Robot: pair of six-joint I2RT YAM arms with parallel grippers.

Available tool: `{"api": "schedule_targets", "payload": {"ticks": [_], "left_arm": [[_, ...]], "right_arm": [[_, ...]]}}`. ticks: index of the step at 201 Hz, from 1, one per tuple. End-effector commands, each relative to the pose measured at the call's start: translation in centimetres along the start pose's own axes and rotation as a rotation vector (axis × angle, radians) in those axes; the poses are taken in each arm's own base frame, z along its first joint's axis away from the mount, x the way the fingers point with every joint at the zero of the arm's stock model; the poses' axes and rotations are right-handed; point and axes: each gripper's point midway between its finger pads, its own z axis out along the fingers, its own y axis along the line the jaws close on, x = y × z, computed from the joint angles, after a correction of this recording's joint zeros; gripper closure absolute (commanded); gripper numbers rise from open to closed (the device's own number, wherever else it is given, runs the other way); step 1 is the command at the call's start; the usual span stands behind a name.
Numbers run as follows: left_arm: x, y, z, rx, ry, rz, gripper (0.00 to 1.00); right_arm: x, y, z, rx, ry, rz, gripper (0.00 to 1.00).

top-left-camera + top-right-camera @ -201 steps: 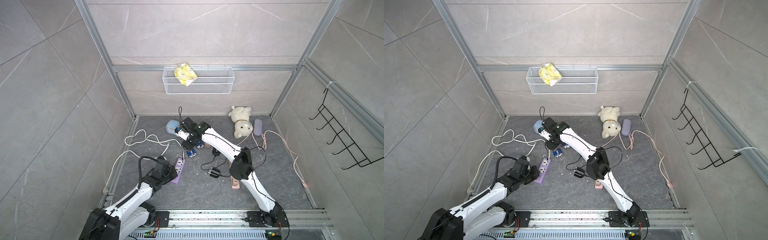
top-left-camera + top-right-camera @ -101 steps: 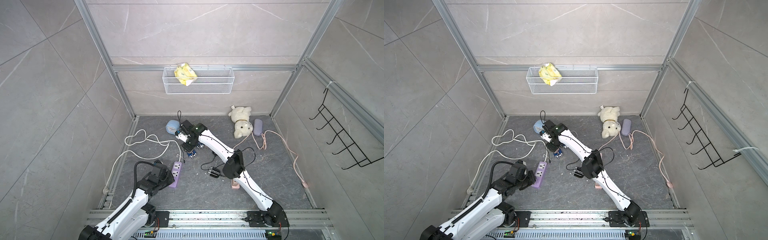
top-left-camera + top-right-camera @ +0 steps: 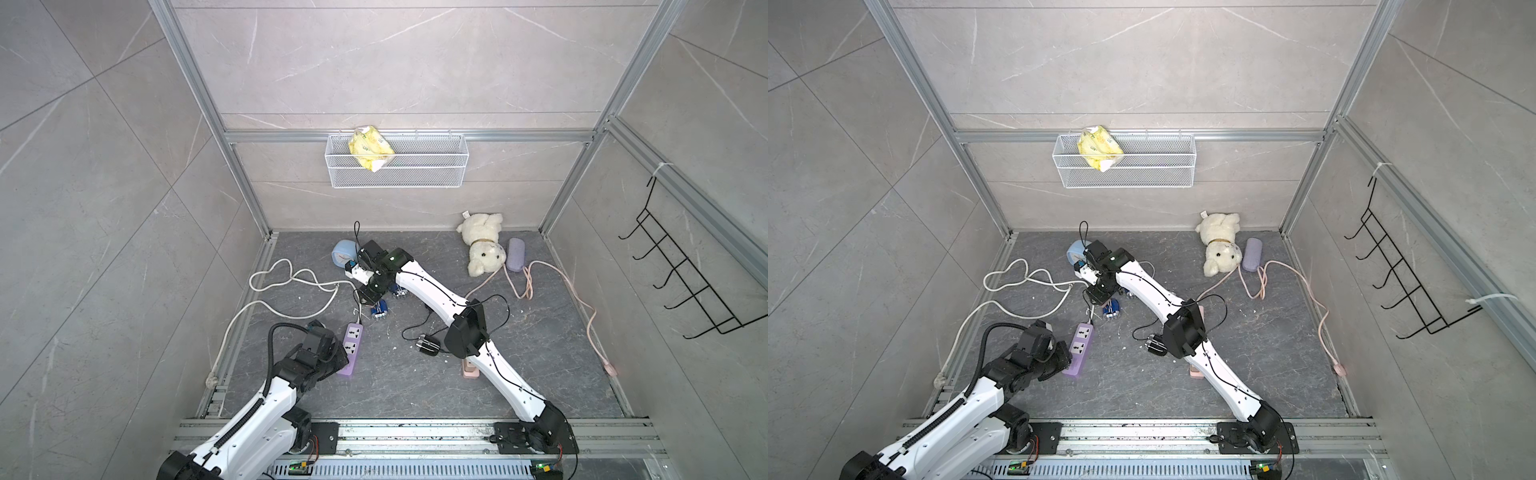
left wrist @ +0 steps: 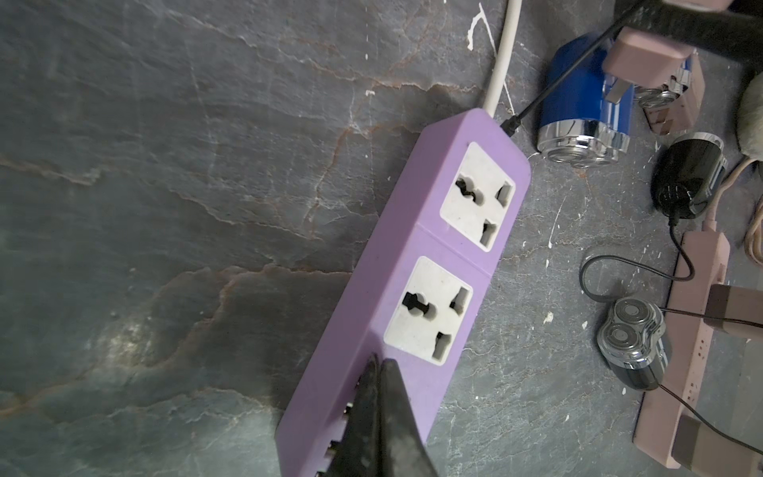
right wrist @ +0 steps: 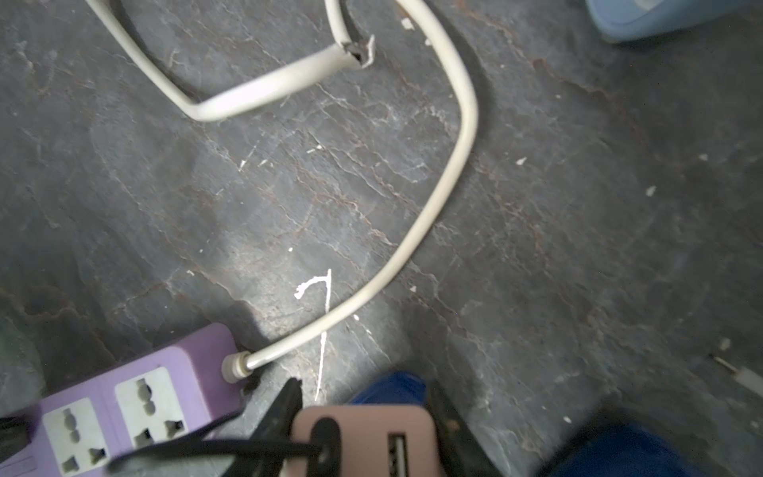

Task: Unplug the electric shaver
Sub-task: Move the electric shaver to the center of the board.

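The blue electric shaver lies on the dark floor just beyond the purple power strip. Both of the strip's sockets stand empty. My right gripper is shut on a pink plug adapter, held in the air above the shaver with its prongs bare; a black cable hangs from it. My left gripper is shut, its tips pressing on the near end of the purple strip.
The strip's white cord loops over the left floor. A second, black shaver and black charger lie by a pink strip. At the back are a blue clock, teddy bear, purple case and wall basket.
My left arm has drawn back toward the near rail, and the purple strip has slid a little nearer with it. My right gripper has shifted slightly left with the pink adapter.
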Motion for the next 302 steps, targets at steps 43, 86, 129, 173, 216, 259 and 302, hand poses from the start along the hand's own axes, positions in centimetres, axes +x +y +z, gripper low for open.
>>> {"api": "schedule_targets", "payload": {"ticks": [43,86,129,173,216,259,302], "left_arm": [[0.3,0.3,0.1,-0.023,0.030,0.019,1.00],[0.3,0.2,0.0,-0.016,0.025,0.020,1.00],[0.1,0.1,-0.3,-0.005,0.011,0.024,1.00],[0.2,0.1,-0.4,0.000,0.007,0.026,1.00],[0.1,0.1,-0.4,0.000,0.005,0.029,1.00],[0.1,0.1,-0.5,0.006,-0.003,0.032,1.00],[0.1,0.2,-0.6,0.013,-0.011,0.034,1.00]], "right_arm": [[1.0,3.0,0.7,-0.091,0.048,0.001,0.69],[-0.7,3.5,-2.3,-0.081,-0.015,-0.003,0.69],[-1.7,6.4,-4.4,-0.167,-0.053,-0.018,0.69],[-3.1,5.6,-5.9,-0.093,-0.111,-0.012,0.71],[-2.8,5.4,-4.8,-0.085,-0.092,0.009,0.71],[-2.8,4.0,-3.0,-0.028,-0.103,0.008,0.73],[-1.8,3.7,-1.8,-0.020,-0.110,0.016,0.75]]}}
